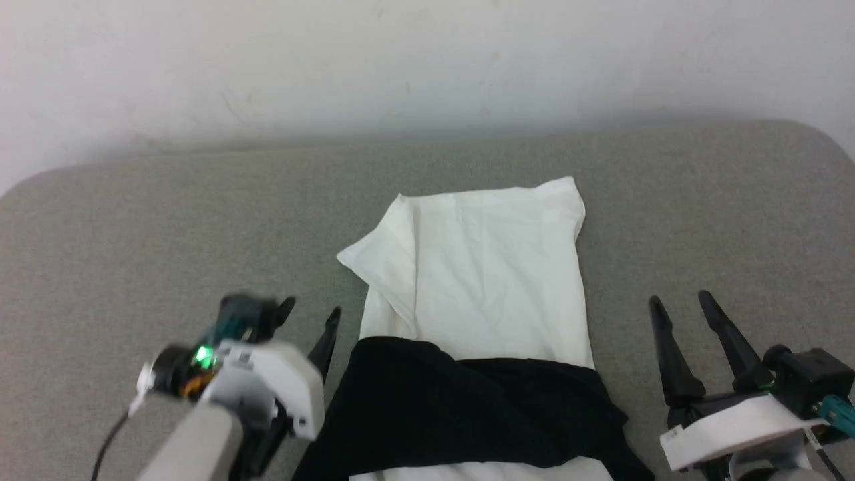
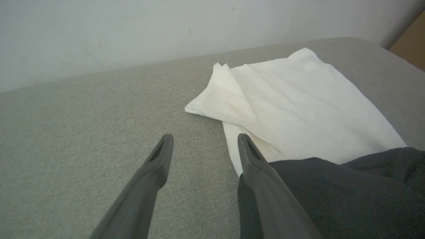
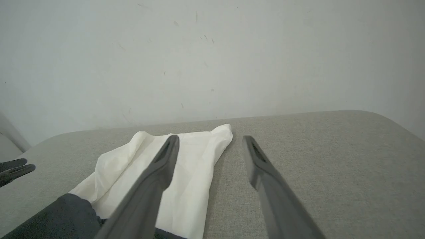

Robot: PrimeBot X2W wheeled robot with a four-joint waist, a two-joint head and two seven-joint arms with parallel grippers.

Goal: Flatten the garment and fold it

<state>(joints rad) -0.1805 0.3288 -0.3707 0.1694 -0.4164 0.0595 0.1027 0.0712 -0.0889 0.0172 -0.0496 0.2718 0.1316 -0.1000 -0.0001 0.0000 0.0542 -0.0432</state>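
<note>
- While both arms hung low at the near side of the grey cushion [image 1: 133, 234], the left gripper [image 1: 312, 307] was moving just beside the shirt [image 1: 481, 267], jaws spread wide, nothing between them.
- Left wrist view: one finger [image 2: 265, 186] overlapped the dark sleeve edge; touching or just above it, could not tell.
- Far left corner [image 1: 377, 260] of the white body was flipped inward over itself, so that side was not flat. This was probably why the left gripper was moving on that side, open and ready to pinch.
- Shirt lay mid-cushion, white body stretched away toward the wall [image 1: 401, 67], mostly smooth apart from that corner.
- Black sleeves [image 1: 467, 407] lay bunched across the near part of the body. They looked drawn in from the sides to narrow the shirt for folding, but stayed wrinkled and uneven.
- Neck tag not made out.
- Right gripper [image 1: 680, 298] stood near the shirt's right edge but apart from it, over bare cushion, fingers pointing toward the wall, jaws wide, holding nothing.
- Judgement: the two grippers flanked the near end so each could take one side. Flattening was mostly done and the fold only partly set up. A fold made now would likely trap the flipped corner.
</note>
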